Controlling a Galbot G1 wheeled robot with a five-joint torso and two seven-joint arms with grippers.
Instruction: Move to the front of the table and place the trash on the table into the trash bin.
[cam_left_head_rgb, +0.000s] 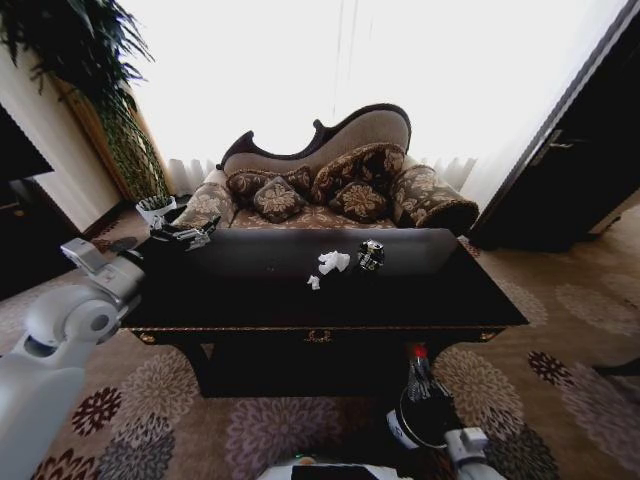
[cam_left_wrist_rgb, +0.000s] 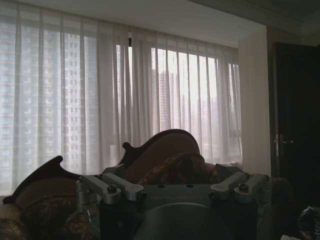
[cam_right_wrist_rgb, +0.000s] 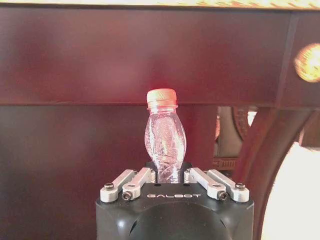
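Right wrist view: right tool (cam_right_wrist_rgb: 169, 181) clamps clear bottle (cam_right_wrist_rgb: 164, 135), red cap; table behind.

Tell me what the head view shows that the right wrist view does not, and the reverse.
Head view, not the right wrist view: the table top with white paper wads and a dark wrapper, the sofa behind it, the left end effector over the table's left rear corner, and the bin on the carpet.
Right wrist view, not the head view: the lit gap under the table, beside a curved leg.
Both: the red-capped bottle in the right end effector, in front of the table.
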